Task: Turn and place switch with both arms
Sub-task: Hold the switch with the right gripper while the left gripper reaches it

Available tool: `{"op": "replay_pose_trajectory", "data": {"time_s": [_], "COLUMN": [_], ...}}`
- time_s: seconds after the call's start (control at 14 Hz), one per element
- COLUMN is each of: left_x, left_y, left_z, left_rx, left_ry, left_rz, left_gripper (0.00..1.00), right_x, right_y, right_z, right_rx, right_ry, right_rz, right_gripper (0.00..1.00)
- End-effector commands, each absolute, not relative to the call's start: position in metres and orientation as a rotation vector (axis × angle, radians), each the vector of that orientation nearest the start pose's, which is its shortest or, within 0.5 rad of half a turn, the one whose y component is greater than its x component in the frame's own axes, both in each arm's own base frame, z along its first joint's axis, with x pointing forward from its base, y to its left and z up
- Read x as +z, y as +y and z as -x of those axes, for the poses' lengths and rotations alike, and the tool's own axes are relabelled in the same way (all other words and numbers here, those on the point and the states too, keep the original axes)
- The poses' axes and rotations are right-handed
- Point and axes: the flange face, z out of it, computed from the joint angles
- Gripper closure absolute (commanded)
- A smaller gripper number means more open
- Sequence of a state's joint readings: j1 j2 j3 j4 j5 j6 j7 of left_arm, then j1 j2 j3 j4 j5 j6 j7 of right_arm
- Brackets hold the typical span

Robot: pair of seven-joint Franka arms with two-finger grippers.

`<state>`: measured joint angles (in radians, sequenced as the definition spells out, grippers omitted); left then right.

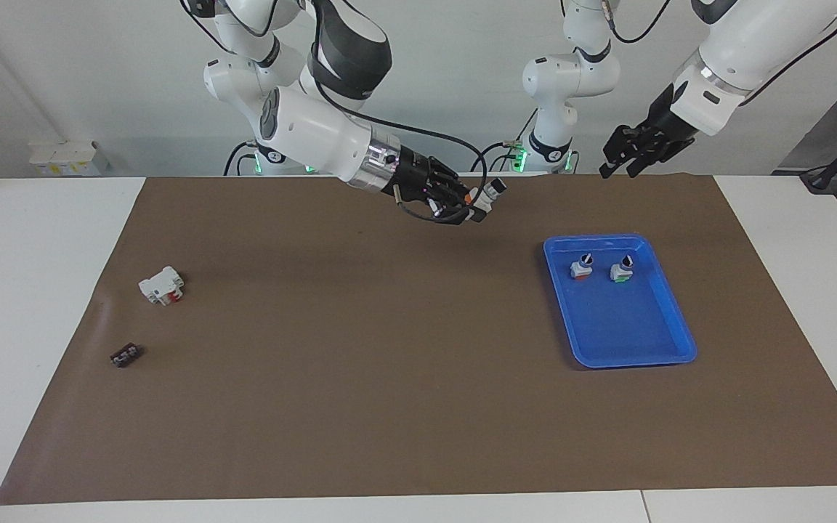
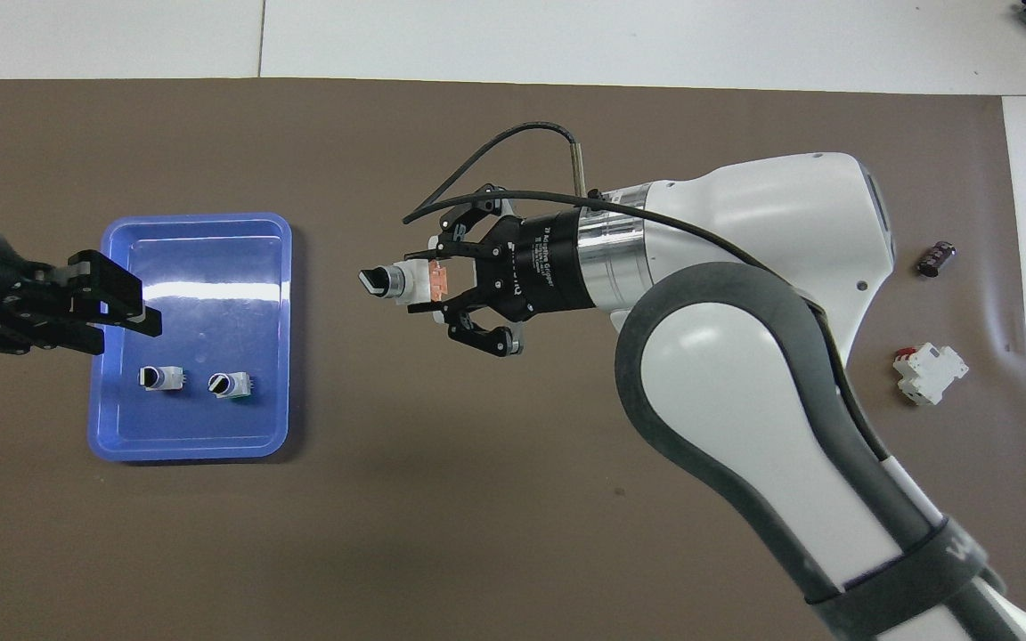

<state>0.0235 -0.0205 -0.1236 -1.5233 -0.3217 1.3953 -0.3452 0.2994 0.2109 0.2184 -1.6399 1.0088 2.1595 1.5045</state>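
Note:
The switch [image 1: 489, 194] [image 2: 399, 280], with a white body, orange base and black knob, hangs in the air over the brown mat's middle. My right gripper [image 1: 472, 206] [image 2: 435, 283] is shut on its orange base, and the knob points toward the blue tray [image 1: 636, 360] [image 2: 194, 218]. My left gripper [image 1: 616, 170] [image 2: 141, 313] hangs high over the tray's edge at the left arm's end. Its fingertips stand apart and hold nothing.
Two more small switches stand in the tray, one orange-based [image 1: 581, 268] and one green-based [image 1: 622, 270]. A white block with a red part [image 1: 162, 285] [image 2: 930, 374] and a small dark part [image 1: 126, 355] [image 2: 936, 258] lie toward the right arm's end.

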Motion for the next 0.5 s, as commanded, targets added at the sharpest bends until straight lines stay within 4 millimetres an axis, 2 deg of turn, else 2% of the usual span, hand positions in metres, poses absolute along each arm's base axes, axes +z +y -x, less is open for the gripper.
{"op": "replay_pose_trajectory", "data": {"time_s": [0.0, 0.21, 0.43], "left_x": [0.652, 0.655, 0.657], "left_y": [-0.103, -0.112, -0.122], "left_z": [-0.514, -0.516, -0.52], "left_rx": [0.374, 0.465, 0.507], "left_ry": [-0.607, -0.901, -1.226], "left_rz": [3.434, 3.486, 3.485], "left_gripper": [0.42, 0.42, 0.42], "right_x": [0.553, 0.552, 0.551], "right_y": [0.362, 0.378, 0.382], "right_z": [-0.552, -0.54, -0.538], "right_rx": [0.847, 0.858, 0.82], "right_ry": [1.569, 1.565, 1.563], "right_rz": [1.64, 1.657, 1.68], "right_gripper": [1.0, 1.0, 1.0]}}
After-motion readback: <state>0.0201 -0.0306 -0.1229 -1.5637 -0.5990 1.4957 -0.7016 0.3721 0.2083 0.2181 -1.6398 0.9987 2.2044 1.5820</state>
